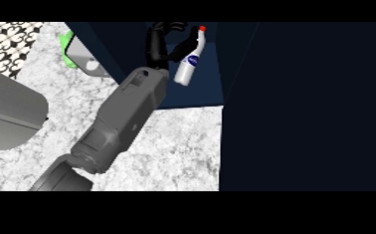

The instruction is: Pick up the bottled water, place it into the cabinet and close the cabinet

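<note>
The bottled water [189, 61] is white with a red cap and a blue label. It leans tilted inside the dark blue cabinet [206, 93], with its base near the cabinet floor. My left hand [158, 43] reaches into the cabinet on a grey forearm that comes up from the lower left. It sits just left of the bottle, its fingers curled above and its thumb against the bottle's side. The right hand does not show.
The cabinet's dark door [301, 108] stands open and fills the right side. A green and grey object [78, 55] lies on the marble counter [176, 148] at the upper left. A grey rounded shape [18, 113] is at the left edge.
</note>
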